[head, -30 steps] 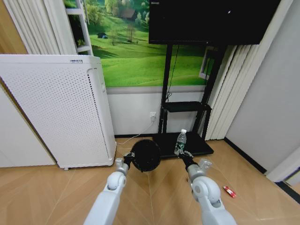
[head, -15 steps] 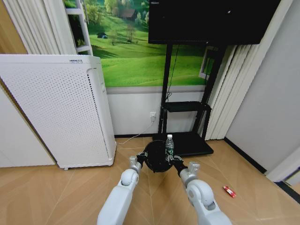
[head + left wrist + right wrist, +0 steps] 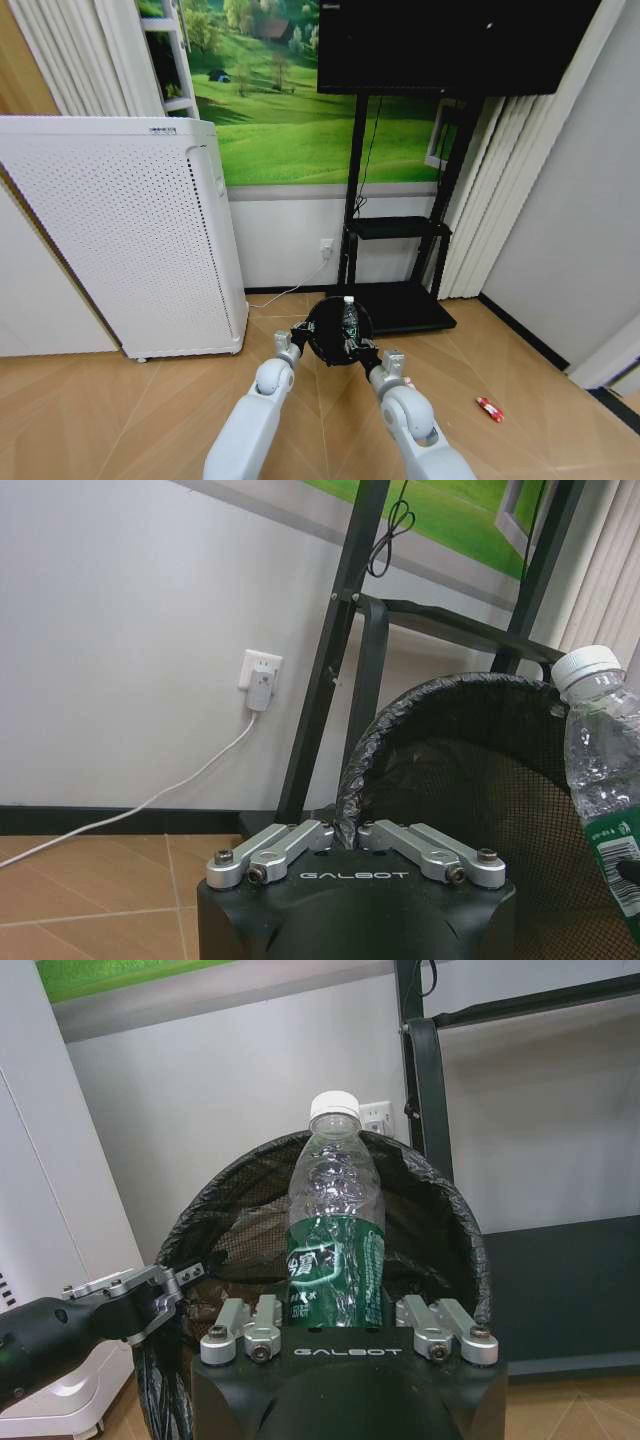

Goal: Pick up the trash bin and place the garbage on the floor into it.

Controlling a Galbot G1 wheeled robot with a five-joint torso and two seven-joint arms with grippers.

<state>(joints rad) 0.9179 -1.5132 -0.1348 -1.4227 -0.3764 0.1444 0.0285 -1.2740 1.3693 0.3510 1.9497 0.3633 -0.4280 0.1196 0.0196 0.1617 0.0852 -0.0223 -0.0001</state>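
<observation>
The floor [image 3: 150,400] bears one red-and-white scrap [image 3: 489,408], well apart to the right. The bin [image 3: 328,333] is held off the floor before the robot, its rim pinched in the closed left gripper [image 3: 345,838]. The right gripper [image 3: 340,1322] is opening around the bottle [image 3: 335,1250], upright at the bin's mouth, cap above the rim. Step in hand, as judged: depositing the bottle. Now comes the release over the opening, clear of the rim.

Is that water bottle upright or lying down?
Upright. The bottle, being released by the right gripper, has its white cap on top, at the mouth of the trash bin.
</observation>
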